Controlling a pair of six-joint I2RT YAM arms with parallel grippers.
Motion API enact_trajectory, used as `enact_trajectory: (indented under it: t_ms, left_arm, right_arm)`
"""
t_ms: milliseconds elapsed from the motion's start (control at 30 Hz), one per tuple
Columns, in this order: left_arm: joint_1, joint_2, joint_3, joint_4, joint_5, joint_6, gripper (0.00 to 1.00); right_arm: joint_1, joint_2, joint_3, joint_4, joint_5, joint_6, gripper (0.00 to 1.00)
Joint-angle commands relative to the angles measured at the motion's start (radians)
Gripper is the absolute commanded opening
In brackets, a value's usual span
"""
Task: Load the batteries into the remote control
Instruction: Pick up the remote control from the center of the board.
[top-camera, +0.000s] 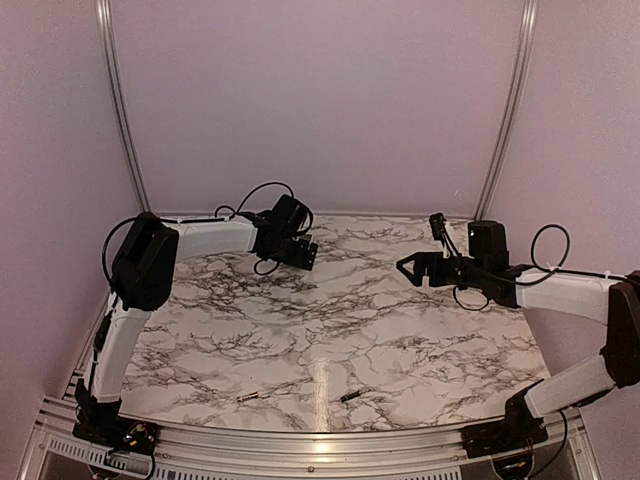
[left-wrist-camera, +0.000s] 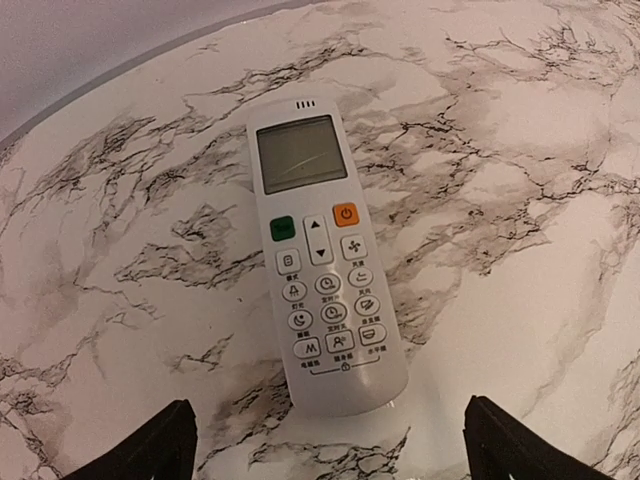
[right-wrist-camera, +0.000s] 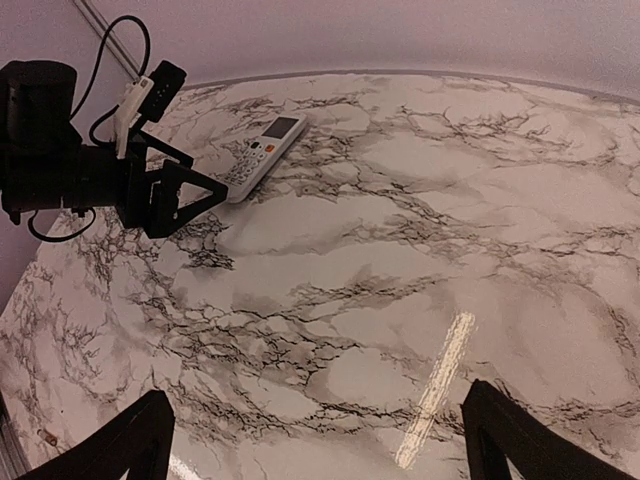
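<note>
Black fingertips (left-wrist-camera: 150, 450) of the left gripper (left-wrist-camera: 335, 448) occupy the lower corners of the left wrist view, spread wide and grasping nothing. Just beyond them the remote control (left-wrist-camera: 325, 270) lies flat and face up on the marble-pattern table (left-wrist-camera: 520, 200), screen end toward the far wall and button rows toward the gripper; no finger touches it. The right wrist view places the remote at the far left of the table, beside the left gripper. The right gripper (top-camera: 412, 268) hangs over the far right area, jaws fully parted and empty. The silvery battery (top-camera: 252, 398) and the dark battery (top-camera: 350, 396) lie flat near the front edge, apart from each other and well apart from the remote control.
</note>
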Motion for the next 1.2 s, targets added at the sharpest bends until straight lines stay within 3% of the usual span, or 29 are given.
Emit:
enact_trajectory:
  t_ms: [0,533,1000,1167]
  left_arm:
    - [0.002,0.057,0.066,-0.034,-0.027,-0.010,0.95]
    - [0.014,0.230,0.311,-0.131,-0.046,-0.065,0.77]
    - [0.039,0.288,0.351,-0.170,-0.015,-0.094,0.63]
    - [0.039,0.279,0.340,-0.177,-0.034,-0.084,0.52]
  right_arm:
    - [-0.008,-0.007,-0.002,0.017,0.012,0.006,0.99]
    - [-0.011,0.003,-0.006,0.015,0.020,0.000,0.99]
    - [-0.014,0.023,0.001,0.020,0.024,0.002,0.99]
    - [-0.015,0.027,0.002,0.019,0.025,0.002,0.99]
